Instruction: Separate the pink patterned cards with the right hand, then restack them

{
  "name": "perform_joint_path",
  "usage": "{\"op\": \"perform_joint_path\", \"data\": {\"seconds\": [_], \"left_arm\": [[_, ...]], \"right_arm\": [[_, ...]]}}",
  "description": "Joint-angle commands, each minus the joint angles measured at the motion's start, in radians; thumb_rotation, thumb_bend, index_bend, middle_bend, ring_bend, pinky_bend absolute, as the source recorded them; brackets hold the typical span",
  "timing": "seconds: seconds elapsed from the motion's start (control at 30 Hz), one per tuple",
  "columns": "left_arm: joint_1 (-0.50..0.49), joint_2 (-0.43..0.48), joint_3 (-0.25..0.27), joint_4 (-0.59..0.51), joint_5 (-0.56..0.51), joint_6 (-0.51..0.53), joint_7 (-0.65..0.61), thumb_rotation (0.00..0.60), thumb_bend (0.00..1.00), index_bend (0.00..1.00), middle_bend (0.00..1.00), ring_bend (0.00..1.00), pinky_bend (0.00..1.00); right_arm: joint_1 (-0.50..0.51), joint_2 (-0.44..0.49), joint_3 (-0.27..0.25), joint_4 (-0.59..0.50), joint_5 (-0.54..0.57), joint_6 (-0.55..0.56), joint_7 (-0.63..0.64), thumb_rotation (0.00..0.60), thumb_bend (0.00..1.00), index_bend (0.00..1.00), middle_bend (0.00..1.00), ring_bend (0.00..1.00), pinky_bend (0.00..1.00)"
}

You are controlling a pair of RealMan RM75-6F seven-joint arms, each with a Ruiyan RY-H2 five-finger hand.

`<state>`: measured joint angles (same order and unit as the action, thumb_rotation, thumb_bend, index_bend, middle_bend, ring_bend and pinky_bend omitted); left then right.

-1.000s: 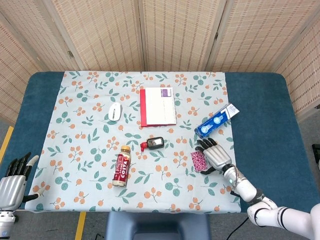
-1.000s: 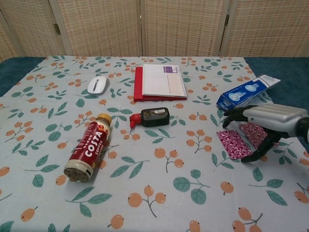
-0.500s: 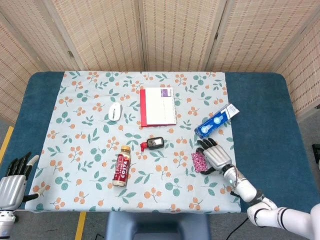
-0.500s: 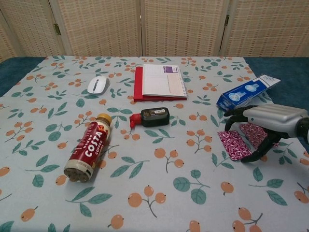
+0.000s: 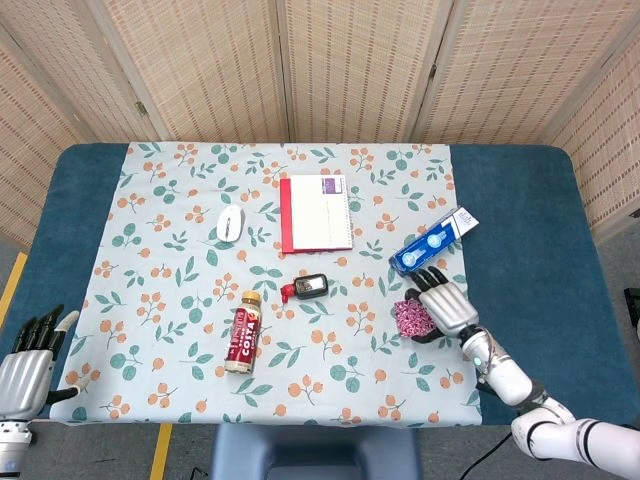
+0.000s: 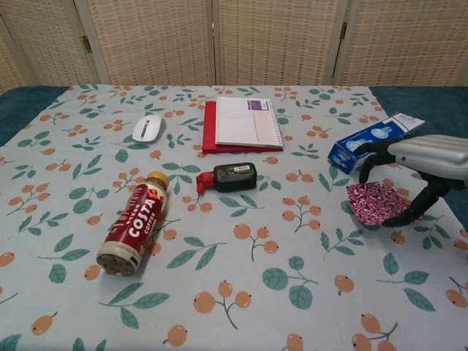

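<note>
The right hand (image 6: 420,164) is seen at the right side of the table, raised above the floral tablecloth (image 6: 241,292), with its back turned upward and its forearm running off toward the near right corner in the head view. Its fingers (image 6: 371,162) are curved downward and spread, and the thumb (image 6: 420,207) is angled down to the near edge of the pink patterned cards (image 6: 374,202). The cards are held together between the thumb and fingers, lifted just off the cloth. In the head view the cards (image 5: 410,316) are shown just to the left of the right hand (image 5: 445,305), partly tucked under its fingers.

A blue box (image 6: 369,141) is lying just beyond the hand, further from the robot, close to the fingertips but seemingly apart from them.

The left hand (image 5: 25,365) is held low off the near left corner of the table, outside the cloth, with fingers extended upward and slightly apart and nothing in them.

Toward the middle of the cloth a red-edged notebook (image 6: 245,123), a white mouse (image 6: 148,127), a small black device with a red end (image 6: 232,177) and a bottle lying on its side (image 6: 134,223) are found — all well apart from the cards.
</note>
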<state>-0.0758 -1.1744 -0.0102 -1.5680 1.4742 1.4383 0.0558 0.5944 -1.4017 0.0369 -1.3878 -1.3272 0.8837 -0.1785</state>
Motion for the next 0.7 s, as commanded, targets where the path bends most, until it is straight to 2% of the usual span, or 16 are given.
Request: {"op": "perform_joint_path", "data": {"seconds": [0.03, 0.43, 0.7], "left_arm": [[-0.001, 0.0, 0.0, -0.002, 0.001, 0.0, 0.001, 0.6, 0.22, 0.12, 0.01, 0.09, 0.0], [-0.004, 0.004, 0.004, -0.021, 0.003, -0.007, 0.017, 0.6, 0.22, 0.12, 0.01, 0.09, 0.0], [-0.003, 0.005, 0.006, -0.025, -0.001, -0.009, 0.02, 0.6, 0.22, 0.12, 0.01, 0.09, 0.0]], "right_arm": [[-0.006, 0.02, 0.004, 0.002, 0.013, 0.002, 0.001, 0.445, 0.18, 0.31, 0.08, 0.0, 0.0], [-0.001, -0.012, 0.003, 0.11, 0.015, -0.037, 0.07, 0.443, 0.18, 0.31, 0.08, 0.0, 0.0], [0.002, -0.031, -0.004, 0.143, -0.006, -0.044, 0.09, 0.444, 0.18, 0.31, 0.08, 0.0, 0.0]]}}
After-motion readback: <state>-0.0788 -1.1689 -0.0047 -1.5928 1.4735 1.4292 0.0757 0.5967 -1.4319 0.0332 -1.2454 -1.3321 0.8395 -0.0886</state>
